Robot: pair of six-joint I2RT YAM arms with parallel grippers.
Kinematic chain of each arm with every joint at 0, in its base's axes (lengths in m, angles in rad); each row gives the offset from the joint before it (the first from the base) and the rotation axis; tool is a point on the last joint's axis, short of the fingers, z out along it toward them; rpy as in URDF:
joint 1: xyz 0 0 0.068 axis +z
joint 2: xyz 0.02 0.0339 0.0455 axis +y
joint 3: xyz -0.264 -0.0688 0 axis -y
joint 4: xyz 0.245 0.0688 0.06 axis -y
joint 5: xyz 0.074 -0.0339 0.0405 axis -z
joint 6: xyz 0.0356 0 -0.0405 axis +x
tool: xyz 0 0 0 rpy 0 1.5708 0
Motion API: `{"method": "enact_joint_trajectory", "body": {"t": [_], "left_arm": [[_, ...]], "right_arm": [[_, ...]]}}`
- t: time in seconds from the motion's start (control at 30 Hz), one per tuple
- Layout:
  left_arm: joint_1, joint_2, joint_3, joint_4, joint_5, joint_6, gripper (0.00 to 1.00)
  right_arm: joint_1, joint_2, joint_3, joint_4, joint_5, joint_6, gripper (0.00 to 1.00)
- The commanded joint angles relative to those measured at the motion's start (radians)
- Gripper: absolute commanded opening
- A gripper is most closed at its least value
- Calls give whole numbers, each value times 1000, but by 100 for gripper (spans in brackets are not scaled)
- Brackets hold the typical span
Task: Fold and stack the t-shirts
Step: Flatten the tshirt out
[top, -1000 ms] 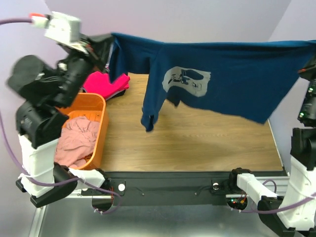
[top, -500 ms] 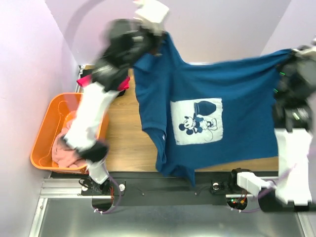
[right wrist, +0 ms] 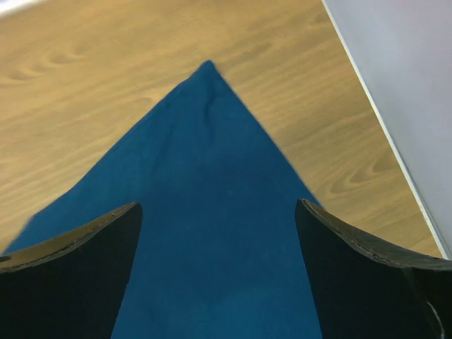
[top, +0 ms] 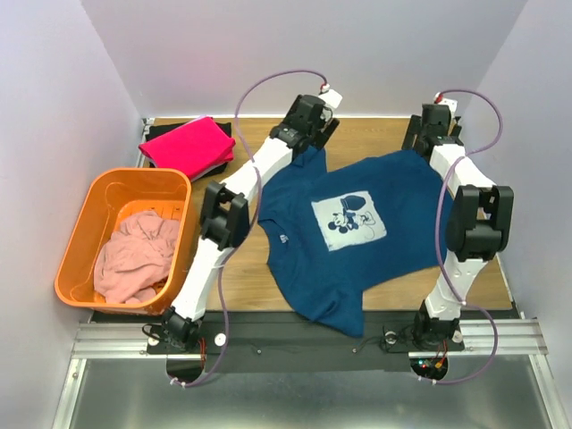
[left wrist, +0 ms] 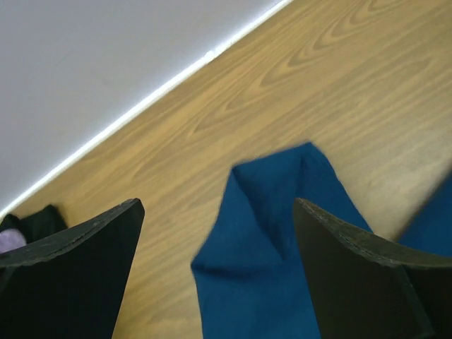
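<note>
Navy t-shirt (top: 357,237) lies spread flat, print up, from the middle to the right of the table (top: 371,134), reaching its near edge, not yet folded. Left gripper (left wrist: 217,206) and right gripper (right wrist: 216,206) hover spread wide and empty over its far corners. At the far-left corner, a folded bright pink tee (top: 186,143) rests on what looks like a black tee (top: 217,167). A pale pink tee (top: 134,259) sits crumpled in the orange basket (top: 73,250).

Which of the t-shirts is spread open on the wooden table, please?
The navy blue t-shirt with the white mouse print. The bright pink t-shirt lies folded at the far left; the pale pink t-shirt sits crumpled in the orange plastic basket.
</note>
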Motion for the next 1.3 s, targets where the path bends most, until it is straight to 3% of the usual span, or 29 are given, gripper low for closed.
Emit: {"method": "enact_joint_trajectory", "body": {"t": [0.0,0.17,0.27,0.47,0.63,1.07,1.27], "left_arm": [[-9,-354,-128,63,59,-141,98],[-5,-288,-138,-343,206,-366,98],[-5,-247,-197,-457,211,-462,98],[24,-350,-515,-309,231,-587,98],[61,-327,-564,-265,346,-645,98],[159,-163,-526,-172,418,-651,98],[205,-20,-327,-189,443,-651,98]], "right_arm": [[-8,-152,23,62,-99,-14,95],[-8,-204,-139,62,-240,21,94],[-8,-230,-215,54,-308,44,93],[-7,-263,-332,50,-377,57,92],[-7,-250,-375,47,-414,60,92],[-7,-163,-393,-27,-500,89,90],[-5,-132,-380,-73,-516,113,90]]}}
